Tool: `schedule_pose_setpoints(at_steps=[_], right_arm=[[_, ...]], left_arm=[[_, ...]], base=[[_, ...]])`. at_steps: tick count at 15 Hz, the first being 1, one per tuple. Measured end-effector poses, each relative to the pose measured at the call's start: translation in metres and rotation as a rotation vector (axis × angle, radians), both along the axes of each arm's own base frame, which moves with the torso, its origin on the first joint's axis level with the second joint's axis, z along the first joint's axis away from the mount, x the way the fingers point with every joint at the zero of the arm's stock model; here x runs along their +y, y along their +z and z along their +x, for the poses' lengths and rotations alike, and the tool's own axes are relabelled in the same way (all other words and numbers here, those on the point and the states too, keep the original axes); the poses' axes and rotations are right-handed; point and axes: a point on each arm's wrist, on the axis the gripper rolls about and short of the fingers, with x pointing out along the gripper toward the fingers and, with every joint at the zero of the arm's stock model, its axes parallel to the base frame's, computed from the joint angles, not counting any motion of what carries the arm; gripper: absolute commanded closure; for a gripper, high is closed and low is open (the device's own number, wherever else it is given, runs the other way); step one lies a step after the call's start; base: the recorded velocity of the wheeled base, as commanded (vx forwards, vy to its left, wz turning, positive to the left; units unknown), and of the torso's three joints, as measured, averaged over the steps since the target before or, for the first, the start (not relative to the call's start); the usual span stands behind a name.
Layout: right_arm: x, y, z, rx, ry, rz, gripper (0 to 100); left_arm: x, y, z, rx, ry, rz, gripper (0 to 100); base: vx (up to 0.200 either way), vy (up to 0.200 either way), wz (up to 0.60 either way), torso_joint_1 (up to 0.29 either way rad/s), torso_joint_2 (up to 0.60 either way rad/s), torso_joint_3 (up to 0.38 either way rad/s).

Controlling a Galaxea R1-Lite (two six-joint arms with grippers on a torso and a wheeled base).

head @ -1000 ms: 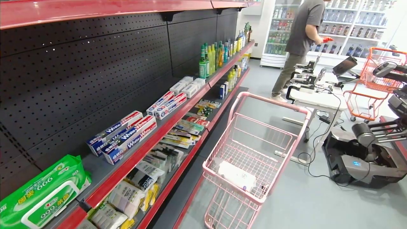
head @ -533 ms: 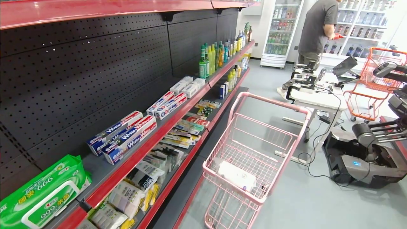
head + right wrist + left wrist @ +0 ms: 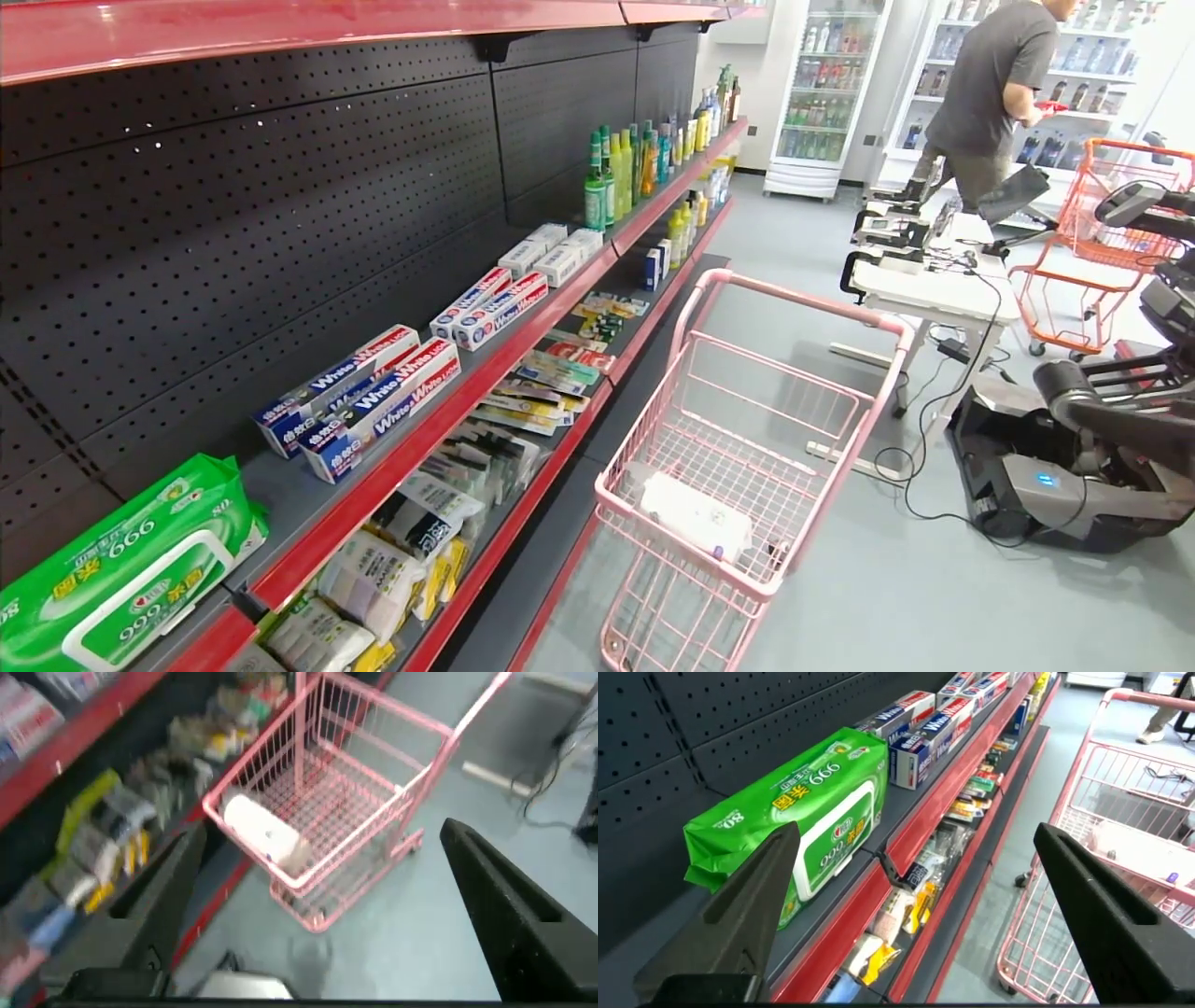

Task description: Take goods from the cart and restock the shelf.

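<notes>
Pick not begun: left claw (image 3: 915,833) and right claw (image 3: 322,831) both spread, empty; right must drop onto pack (image 3: 264,835) ahead, in cart (image 3: 803,301).

shelf (image 3: 439,420): wipes pack (image 3: 121,560) at 8 o'clock, toothpaste boxes (image 3: 373,392) at 9, bottles (image 3: 635,163) at 12 | lower shelf (image 3: 558,448): flat packets (image 3: 411,532) at 7 | floor (image 3: 934,597): pink cart (image 3: 747,467) at 5, white pack (image 3: 695,513) in its basket
</notes>
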Motion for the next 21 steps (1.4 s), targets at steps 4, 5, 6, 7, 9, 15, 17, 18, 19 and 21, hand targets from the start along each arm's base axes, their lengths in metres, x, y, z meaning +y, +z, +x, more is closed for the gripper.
schedule_pose_setpoints(at_steps=[4,5,6,7,9,15,17,18,19,21], right_arm=[[-0.011,-0.047,0.112,0.268,0.175,-0.181,0],[-0.015,-0.063,0.137,0.311,0.222,-0.229,0],[-0.019,-0.079,0.158,0.346,0.259,-0.259,0],[-0.022,-0.093,0.176,0.374,0.288,-0.280,0],[-0.020,-0.118,0.204,0.416,0.343,-0.304,0],[0.043,-0.170,0.249,0.465,0.551,-0.356,0],[0.062,-0.181,0.257,0.456,0.595,-0.373,0],[0.067,-0.186,0.261,0.441,0.603,-0.382,0],[0.073,-0.192,0.265,0.422,0.605,-0.395,0],[0.082,-0.203,0.266,0.436,0.614,-0.415,0]], left_arm=[[0.000,0.000,0.000,-0.001,0.000,0.000,0],[0.000,0.000,0.000,-0.001,0.000,0.000,0],[0.000,0.000,0.000,-0.001,0.000,0.000,0],[0.000,0.000,0.000,-0.001,0.000,0.000,0],[0.000,0.000,0.000,-0.001,0.000,0.000,0],[0.000,0.000,0.000,0.000,0.000,0.000,0],[0.000,0.000,0.000,0.000,0.000,0.000,0],[0.000,0.000,0.000,0.000,-0.001,0.000,0],[0.000,0.000,0.000,0.000,-0.001,0.000,0],[0.000,0.000,0.000,0.000,0.000,0.000,0]], base=[[0.000,0.000,0.00,0.000,0.00,0.000],[0.000,0.000,0.00,0.000,0.00,0.000],[0.000,0.000,0.00,0.000,0.00,0.000],[0.000,0.000,0.00,0.000,0.00,0.000],[0.000,0.000,0.00,0.000,0.00,0.000],[0.000,0.000,0.00,0.000,0.00,0.000],[0.000,0.000,0.00,0.000,0.00,0.000],[0.000,0.000,0.00,0.000,0.00,0.000],[0.000,0.000,0.00,0.000,0.00,0.000],[0.000,0.000,0.00,0.000,0.00,0.000]])
